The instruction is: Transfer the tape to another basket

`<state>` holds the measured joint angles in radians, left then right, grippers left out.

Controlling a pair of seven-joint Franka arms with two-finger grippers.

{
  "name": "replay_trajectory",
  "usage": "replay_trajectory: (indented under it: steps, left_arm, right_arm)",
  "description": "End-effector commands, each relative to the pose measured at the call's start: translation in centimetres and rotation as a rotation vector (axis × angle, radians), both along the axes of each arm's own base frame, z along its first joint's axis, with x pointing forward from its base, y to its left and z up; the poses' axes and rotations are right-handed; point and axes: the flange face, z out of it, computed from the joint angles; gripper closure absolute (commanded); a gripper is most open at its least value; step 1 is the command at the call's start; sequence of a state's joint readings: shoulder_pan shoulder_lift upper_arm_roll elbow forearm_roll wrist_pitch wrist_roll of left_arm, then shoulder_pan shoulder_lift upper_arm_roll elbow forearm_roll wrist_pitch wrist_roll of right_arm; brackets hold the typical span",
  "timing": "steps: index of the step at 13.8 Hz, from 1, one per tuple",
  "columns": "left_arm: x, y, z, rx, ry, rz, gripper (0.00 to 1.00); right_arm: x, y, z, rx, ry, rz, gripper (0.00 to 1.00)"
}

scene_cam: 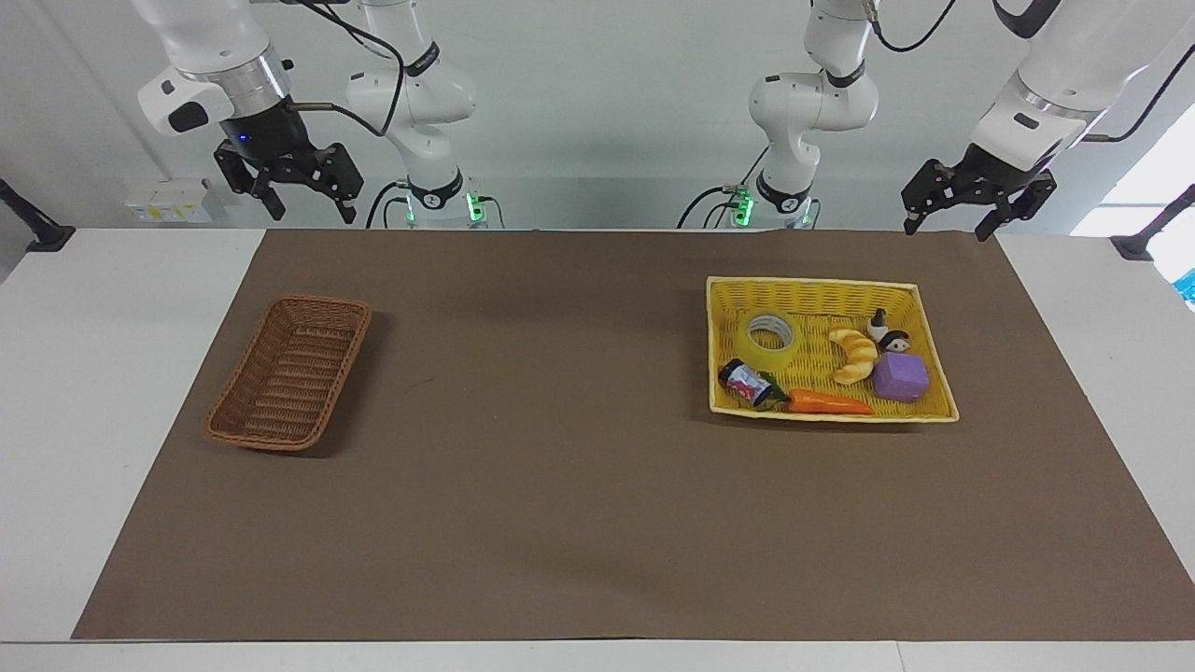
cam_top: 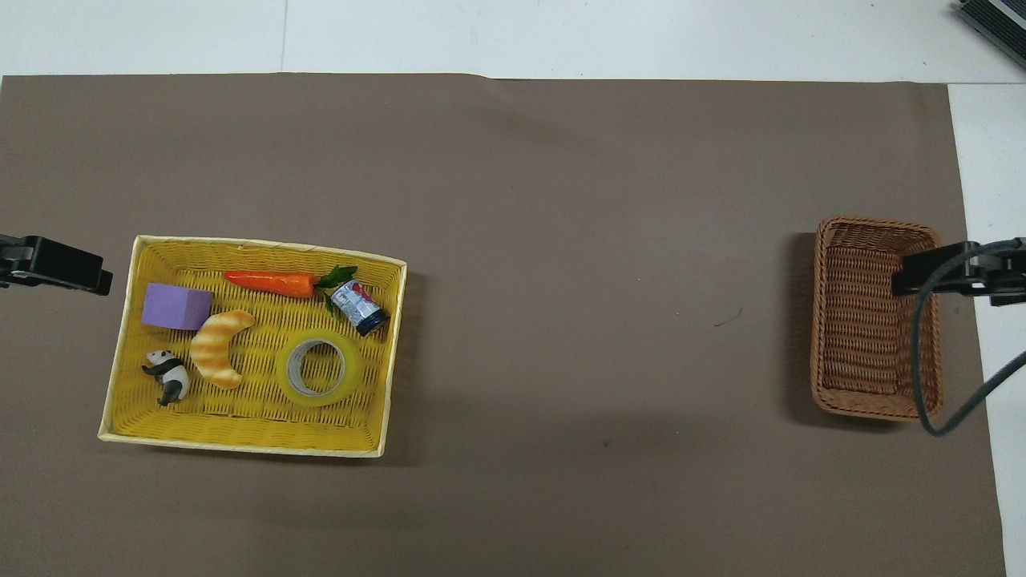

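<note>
**Open mat in the middle, clutter only in the yellow basket**

The brown mat [scene_cam: 560, 467] lies bare across the centre and lower third of the facing view. At centre right, the yellow basket [scene_cam: 719, 308] is crowded: the tape [scene_cam: 771, 338] lies flat with open air above it, a small can [scene_cam: 744, 381] just beside it, a croissant [scene_cam: 854, 355] close on its other flank, and a carrot [scene_cam: 826, 403] along the lower rim. At centre left, the brown basket [scene_cam: 289, 373] holds nothing.
</note>
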<state>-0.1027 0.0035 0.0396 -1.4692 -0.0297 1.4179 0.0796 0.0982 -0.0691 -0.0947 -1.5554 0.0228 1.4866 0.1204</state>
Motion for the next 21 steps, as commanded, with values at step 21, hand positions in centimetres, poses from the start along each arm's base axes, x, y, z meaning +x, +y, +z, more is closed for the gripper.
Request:
replay_trajectory:
  steps: [21]
  left_arm:
    - [-0.8, 0.2, 0.0, -0.004, 0.022, -0.004, 0.00]
  right_arm:
    - [-0.7, -0.6, -0.2, 0.014, -0.004, 0.021, 0.00]
